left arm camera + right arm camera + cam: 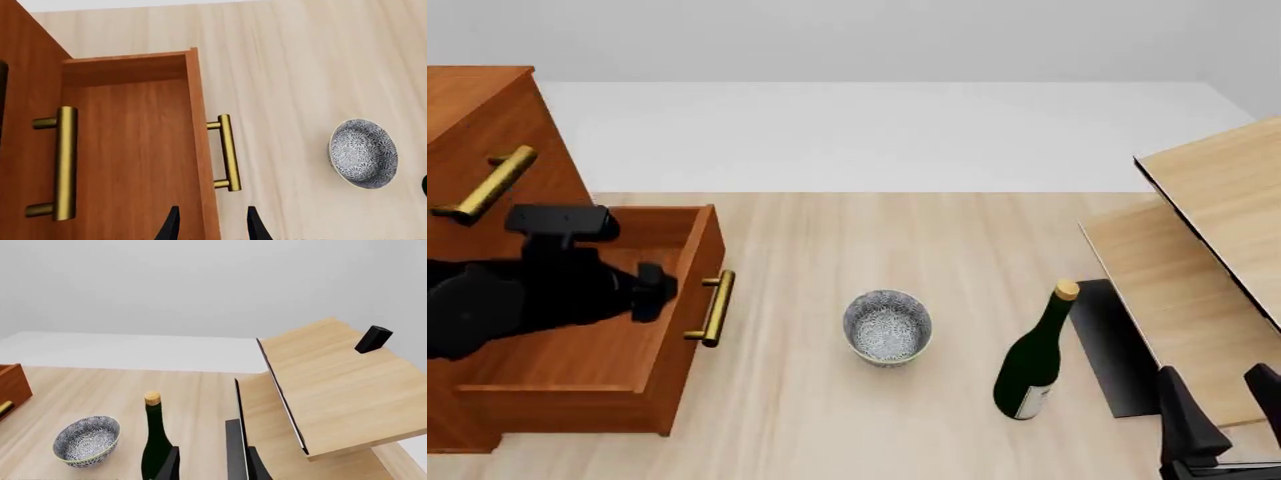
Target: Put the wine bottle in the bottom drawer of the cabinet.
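The wine bottle (1034, 362) stands upright on the table at the right, dark green with a cork top; the right wrist view shows the bottle (156, 440) close ahead. The reddish-brown cabinet (481, 110) is at the far left. Its bottom drawer (689, 330) is pulled out and holds nothing; its brass handle (711, 308) faces the bowl. My left gripper (657, 288) hovers over the drawer's front end, open, its fingers (171, 226) straddling the drawer (127, 150) front panel beside the handle (227, 152). My right gripper (1217, 415) is open near the front right corner, apart from the bottle.
A speckled grey bowl (888, 325) sits between drawer and bottle, also seen as the bowl (363, 152) (87, 440). A pale light-wood shelf unit (1214, 250) fills the right side, with a small black block (373, 339) on top. An upper drawer handle (487, 185) juts out.
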### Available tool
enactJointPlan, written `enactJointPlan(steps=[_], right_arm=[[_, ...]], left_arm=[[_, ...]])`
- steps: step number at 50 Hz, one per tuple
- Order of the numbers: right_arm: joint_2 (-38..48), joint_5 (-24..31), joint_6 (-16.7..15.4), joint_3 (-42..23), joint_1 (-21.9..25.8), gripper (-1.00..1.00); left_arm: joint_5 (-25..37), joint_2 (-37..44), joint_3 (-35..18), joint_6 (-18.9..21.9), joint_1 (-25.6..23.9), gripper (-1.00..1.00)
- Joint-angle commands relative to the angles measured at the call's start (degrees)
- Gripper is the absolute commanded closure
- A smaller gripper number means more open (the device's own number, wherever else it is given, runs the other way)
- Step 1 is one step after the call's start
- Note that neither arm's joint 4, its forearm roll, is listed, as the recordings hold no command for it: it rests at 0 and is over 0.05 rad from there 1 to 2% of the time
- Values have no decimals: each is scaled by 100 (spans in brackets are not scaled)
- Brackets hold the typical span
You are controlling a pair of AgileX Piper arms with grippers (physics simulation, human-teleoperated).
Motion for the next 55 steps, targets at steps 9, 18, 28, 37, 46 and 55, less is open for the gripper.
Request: enactJointPlan(steps=[9, 18, 28, 37, 46, 55], right_arm=[[3, 14, -67, 6, 23, -100], [2, 25, -96, 9, 29, -100], [1, 38, -122, 12, 42, -100], [0, 50, -147, 14, 53, -100], [3, 56, -165, 14, 51, -100], [9, 59, -176, 15, 47, -100]], left_arm=[[-497, 85, 574, -221, -28, -100], [-816, 317, 758, -187, -7, -100], [-1116, 597, 886, -229, -47, -100], [-1250, 755, 879, -193, -2, -100], [-1382, 874, 906, -242, -42, -100], [-1519, 990, 953, -290, -116, -100]])
